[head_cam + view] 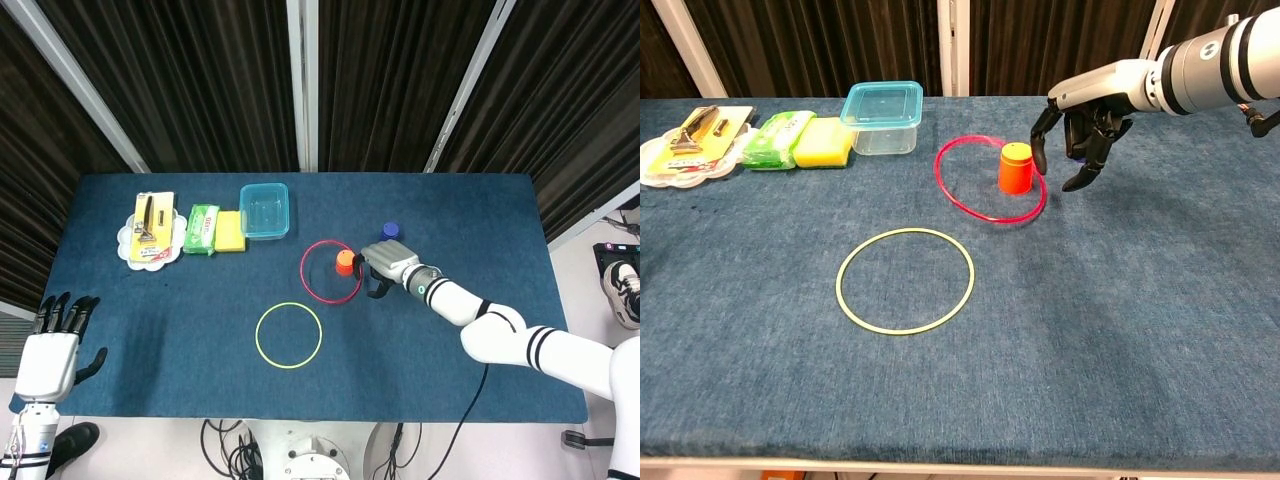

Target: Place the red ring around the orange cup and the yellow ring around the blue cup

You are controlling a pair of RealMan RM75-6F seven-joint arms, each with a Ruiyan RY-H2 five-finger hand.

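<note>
The red ring (302, 272) (936, 172) lies low around the orange cup (345, 261) (1016, 167), which stands off-centre toward the ring's right side. My right hand (383, 267) (1078, 140) hovers just right of the cup with its fingers apart and pointing down, by the ring's right edge and holding nothing. The blue cup (391, 230) stands just behind that hand and is mostly hidden by it in the chest view. The yellow ring (289, 335) (905, 280) lies flat on the cloth nearer the front. My left hand (55, 345) is open off the table's left front corner.
At the back left stand a clear blue-rimmed tub (264, 210) (882, 117), a yellow sponge (230, 231), a green packet (201, 228) and a white plate (126, 238) holding a razor card. The blue cloth (1120, 330) covers the table.
</note>
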